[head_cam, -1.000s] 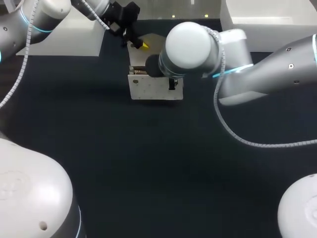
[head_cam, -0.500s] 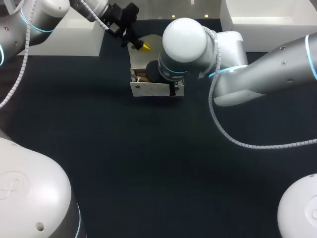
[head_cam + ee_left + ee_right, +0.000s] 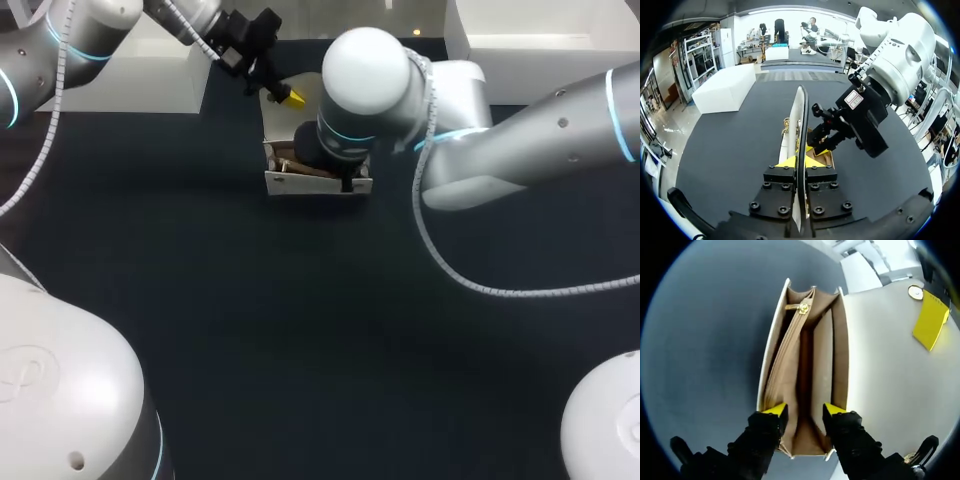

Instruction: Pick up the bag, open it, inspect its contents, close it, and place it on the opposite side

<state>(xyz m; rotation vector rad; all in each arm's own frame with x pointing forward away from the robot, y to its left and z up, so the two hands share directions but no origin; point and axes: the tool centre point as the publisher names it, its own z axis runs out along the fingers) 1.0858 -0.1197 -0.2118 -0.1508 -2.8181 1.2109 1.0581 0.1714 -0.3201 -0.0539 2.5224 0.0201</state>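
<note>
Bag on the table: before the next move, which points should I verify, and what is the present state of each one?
1. Flap clamped in left tool: ok.
2. Bag standing on table, mouth open: ok.
3. Right tool open above the mouth: ok.
4. Inner compartments visible in right wrist view: ok.
5. Any contents inside: cannot tell.
6. Right tool free of bag walls: cannot tell.

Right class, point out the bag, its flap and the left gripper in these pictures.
bag [image 3: 787, 365]: right wrist view, on its tan inner lining.
flap [image 3: 880, 365]: right wrist view, on its pale flat face.
left gripper [image 3: 800, 162]: left wrist view, between the yellow tips clamping the flap.
</note>
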